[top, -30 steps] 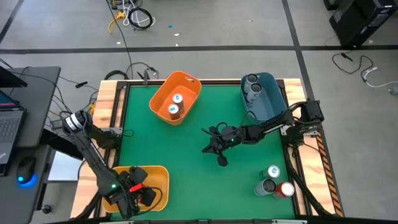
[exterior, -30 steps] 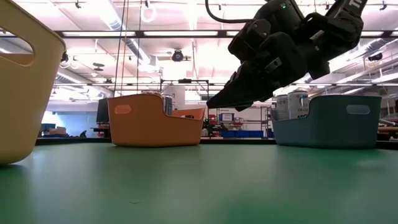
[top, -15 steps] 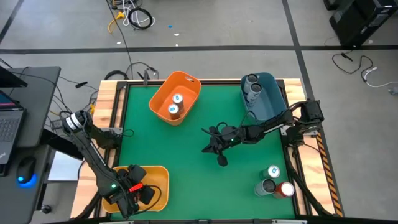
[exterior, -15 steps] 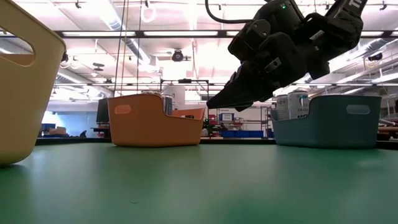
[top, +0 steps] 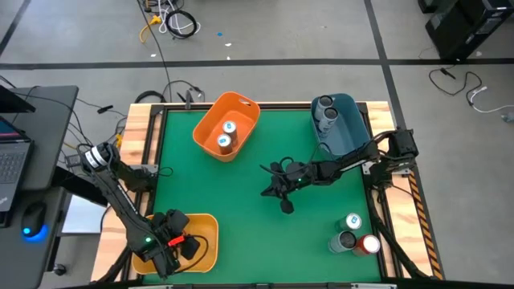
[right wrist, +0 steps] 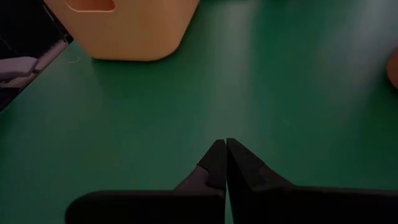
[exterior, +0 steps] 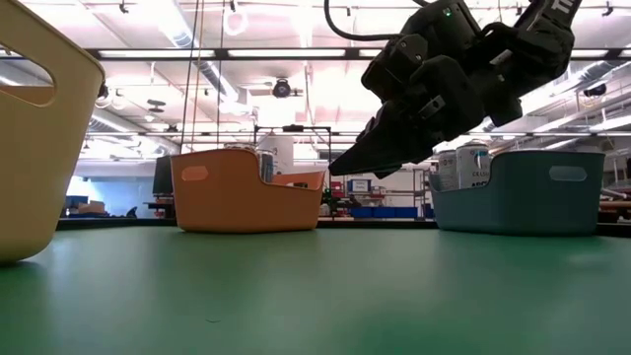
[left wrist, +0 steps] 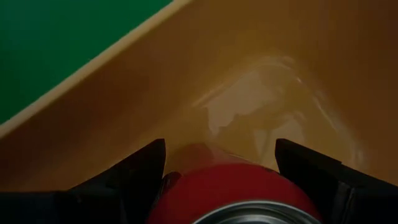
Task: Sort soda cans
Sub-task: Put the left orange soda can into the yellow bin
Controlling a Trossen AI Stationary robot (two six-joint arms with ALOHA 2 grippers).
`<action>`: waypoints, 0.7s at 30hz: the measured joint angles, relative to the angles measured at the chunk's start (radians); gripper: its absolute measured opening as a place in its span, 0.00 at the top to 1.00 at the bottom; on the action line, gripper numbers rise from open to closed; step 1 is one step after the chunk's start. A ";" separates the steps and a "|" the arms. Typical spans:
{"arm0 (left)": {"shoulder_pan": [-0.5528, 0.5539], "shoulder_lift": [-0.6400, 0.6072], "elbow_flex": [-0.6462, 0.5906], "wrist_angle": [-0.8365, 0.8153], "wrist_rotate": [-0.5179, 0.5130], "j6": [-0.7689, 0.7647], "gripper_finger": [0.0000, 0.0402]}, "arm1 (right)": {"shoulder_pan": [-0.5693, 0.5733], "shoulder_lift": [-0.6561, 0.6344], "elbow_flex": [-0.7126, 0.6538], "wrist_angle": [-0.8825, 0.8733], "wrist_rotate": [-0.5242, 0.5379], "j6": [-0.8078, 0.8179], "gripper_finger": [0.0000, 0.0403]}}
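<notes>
Your left gripper (left wrist: 217, 180) is down inside the yellow bin (top: 207, 229) at the near-left corner of the desk (top: 241, 189), with its fingers (left wrist: 134, 177) spread on either side of a red can (left wrist: 233, 193). They look right up against it, but you can't really tell if they're pinching. Your right gripper (top: 271, 186) hangs over mid-desk, fingers pressed together, holding nothing. Two white-and-blue cans (top: 227, 135) sit in the orange bin (top: 210, 120), two silver-grey cans (top: 325, 111) in the blue bin (top: 353, 120). Three more cans (top: 353, 235), one of each colour, stand bunched at the near-right corner.
</notes>
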 joint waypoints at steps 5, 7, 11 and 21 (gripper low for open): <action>0.021 0.000 0.000 0.003 0.036 0.004 0.17 | 0.000 0.000 0.000 0.000 0.000 0.000 1.00; 0.032 0.000 0.000 0.007 0.063 0.004 0.09 | 0.000 0.000 0.000 0.000 0.000 0.000 1.00; 0.045 0.000 -0.001 0.029 0.083 0.010 0.03 | 0.000 0.000 0.000 0.000 0.000 0.000 1.00; 0.087 0.000 0.030 0.001 0.185 0.124 0.04 | -0.001 0.000 0.000 0.000 0.000 0.000 1.00</action>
